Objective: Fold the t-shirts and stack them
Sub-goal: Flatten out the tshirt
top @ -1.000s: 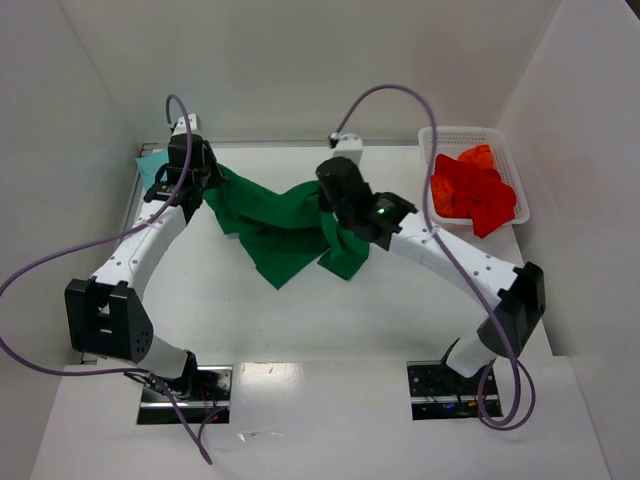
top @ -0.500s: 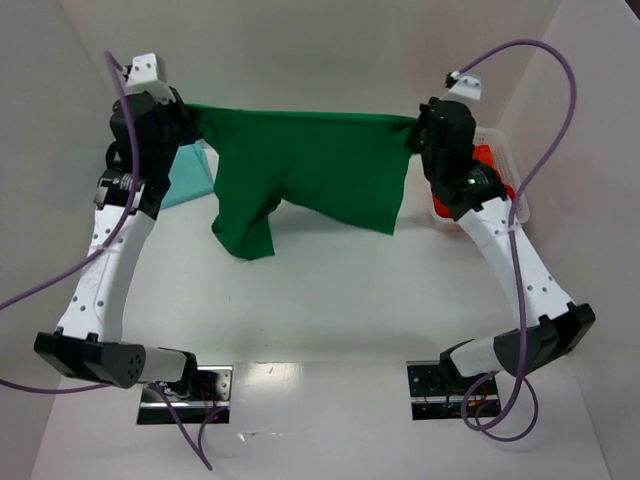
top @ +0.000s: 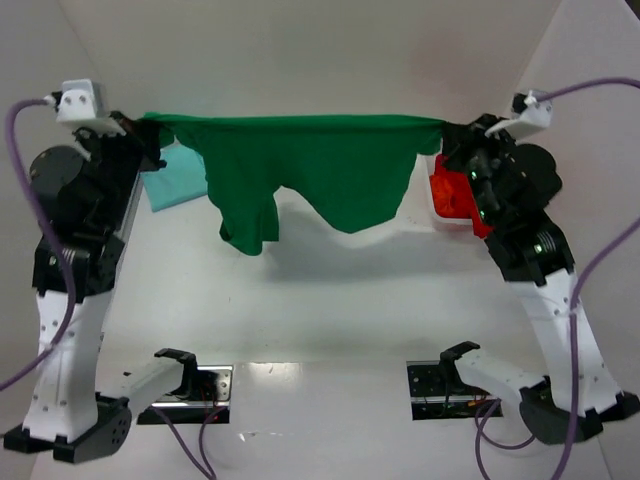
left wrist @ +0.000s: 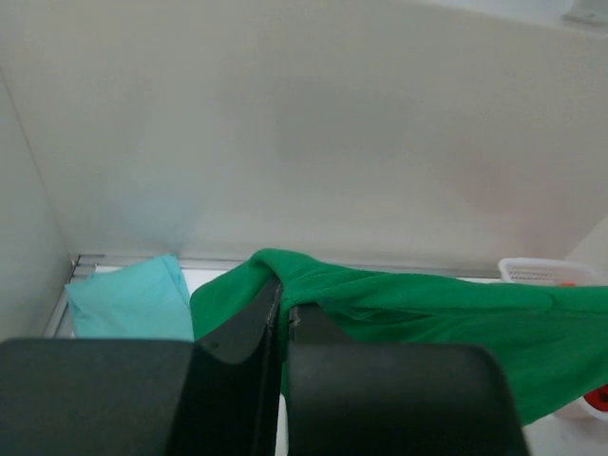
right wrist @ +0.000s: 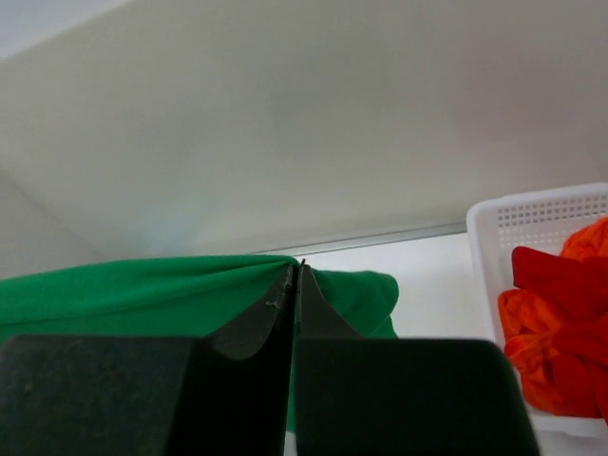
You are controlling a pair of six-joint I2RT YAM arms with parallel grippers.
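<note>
Dark green t-shirt hangs in the air between my two arms, stretched nearly level along its top edge and well above the bench. My left gripper is pressed together on one end of that edge and my right gripper is pinched tight on the other, each with a fold of green cloth caught between its fingers. I judge the hold is meant to let the cloth's own weight pull it open: the body droops in the middle, and one part (a sleeve, I think, though it is bunched) dangles lower toward my left side. Spread like this it should lie flat when lowered, which a tidy fold calls for. The pale teal t-shirt lies flat at the far left corner of the bench, likely the start of the stack. The red t-shirts sit crumpled in the white mesh basket at the far right, apparently not yet folded. No brand, label or writing can be read on any of the cloth or on the basket.
</note>
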